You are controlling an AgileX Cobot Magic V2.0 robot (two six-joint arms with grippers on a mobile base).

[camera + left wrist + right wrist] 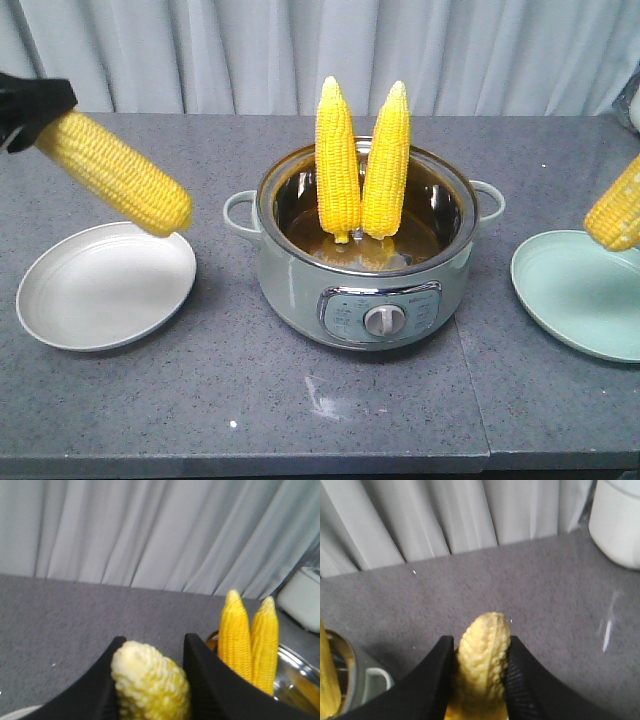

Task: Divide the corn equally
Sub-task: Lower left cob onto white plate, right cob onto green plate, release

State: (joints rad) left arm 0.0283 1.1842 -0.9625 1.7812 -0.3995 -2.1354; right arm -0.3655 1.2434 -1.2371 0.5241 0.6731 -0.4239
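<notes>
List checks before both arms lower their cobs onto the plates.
1. Left jaws shut on left cob: ok.
2. Right jaws shut on right cob: ok.
3. Left cob's lower end above white plate: ok, tilted down toward it.
4. Right cob above green plate: cannot tell, the frame edge cuts off both.
5. Plates bare: white ok; green ok where visible.
6. Two cobs standing in the pot, apart from both arms: ok.

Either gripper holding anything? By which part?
Both. The left gripper clamps one corn cob by its upper end; the right gripper clamps a second cob the same way.
</notes>
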